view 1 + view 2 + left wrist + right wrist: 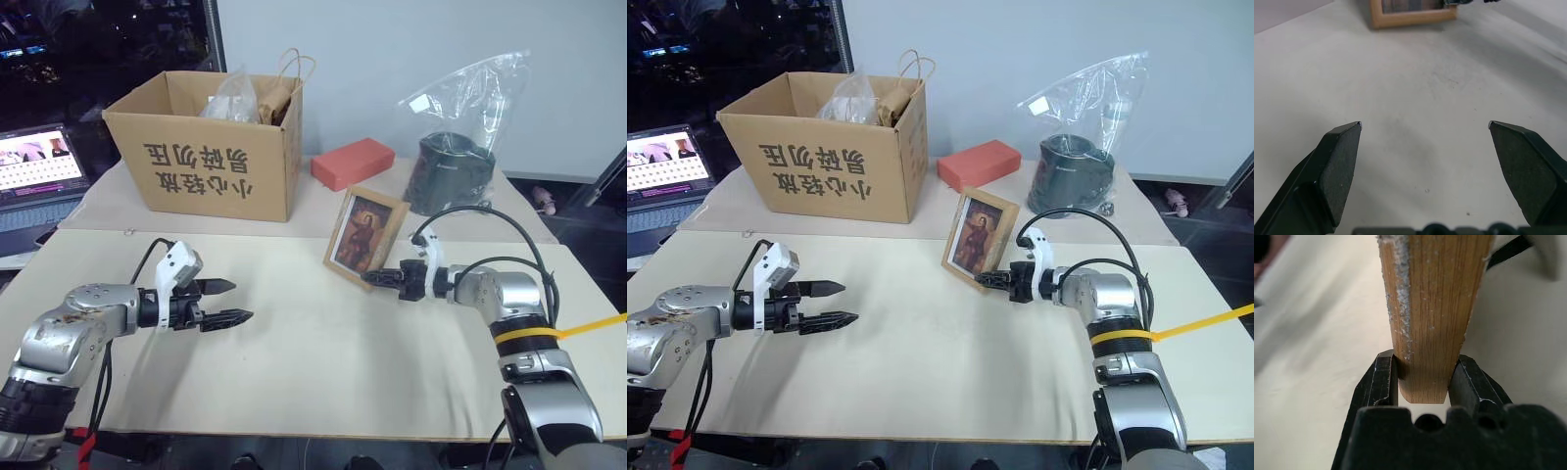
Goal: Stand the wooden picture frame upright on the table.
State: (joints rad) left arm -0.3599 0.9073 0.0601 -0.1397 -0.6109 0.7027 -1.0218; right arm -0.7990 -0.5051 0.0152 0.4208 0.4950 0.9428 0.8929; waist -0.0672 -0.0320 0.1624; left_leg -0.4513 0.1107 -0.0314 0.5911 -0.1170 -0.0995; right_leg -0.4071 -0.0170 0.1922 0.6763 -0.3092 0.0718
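Two tools entered, one item of the task, one relation that matters.

Right tool (988, 279): we record it pinching the wooden picture frame (978, 235) by its lower right corner. In the right wrist view the two black fingers (1378, 382) press on opposite faces of the light-wood edge, which runs straight away from the tool between them. The tool points leftward and slightly down, arm reaching in from the right.

Wooden picture frame: we find it near the middle of the surface (950, 362), long axis close to vertical, top leaning a little to the right and back, reddish-brown picture facing us. Its lower edge sits at or just above the surface; we cannot tell whether it touches. We cannot see whether the stand behind it is unfolded.

Left tool (230, 301): spread wide, holding nothing, hovering low over the surface well to the left of the frame and pointing toward it. In the left wrist view the frame's lower edge lies ahead, past bare surface.

Judgement: the right arm is the nearer, already on the frame. We reckon the coming move turns on whether the frame rests steady on the surface before release.
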